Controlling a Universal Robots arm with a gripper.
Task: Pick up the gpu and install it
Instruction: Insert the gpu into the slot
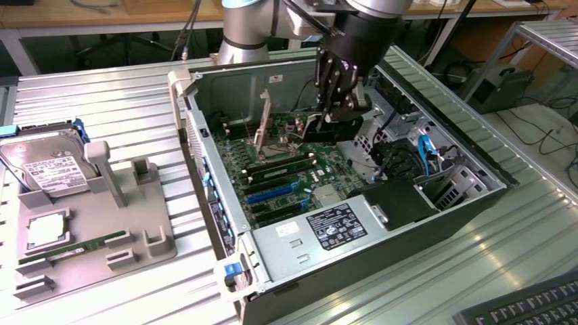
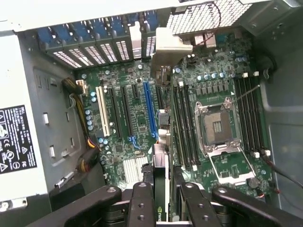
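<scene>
**Status.** The gripper (image 1: 339, 112) is down inside the open case (image 1: 191, 128), over the motherboard (image 2: 135, 118). Its jaws stand partly closed, clamped on the two faces of the gpu (image 2: 161, 163). The card hangs on edge with its beige bracket (image 2: 169, 45) toward the rear slot covers (image 2: 94, 54). From the wrist camera it lines up just beside the blue slot (image 2: 150, 106), between that slot and the RAM slots (image 2: 187, 127). Whether its connector edge sits over a slot, or touches the board, cannot be told.

**Risks, as judged.**
- Misalignment: if the card edge is off the slot line, downward force would land on the slot wall or on nearby board parts. That could chip the connector or flex the board.
- Bracket: its end must clear the rear wall. If it catches on a slot cover, the card would tilt and seat at one end only.
- Grip: the hold is at the end away from the bracket, so uneven resistance could pivot or slip the card between the pads.
- CPU socket (image 2: 215, 124): it lies open close by, so any sideways drift or a dropped card puts the exposed contacts at risk.
- Clearance: the gripper body works close to the case walls, so a wide correction could strike them.
</scene>
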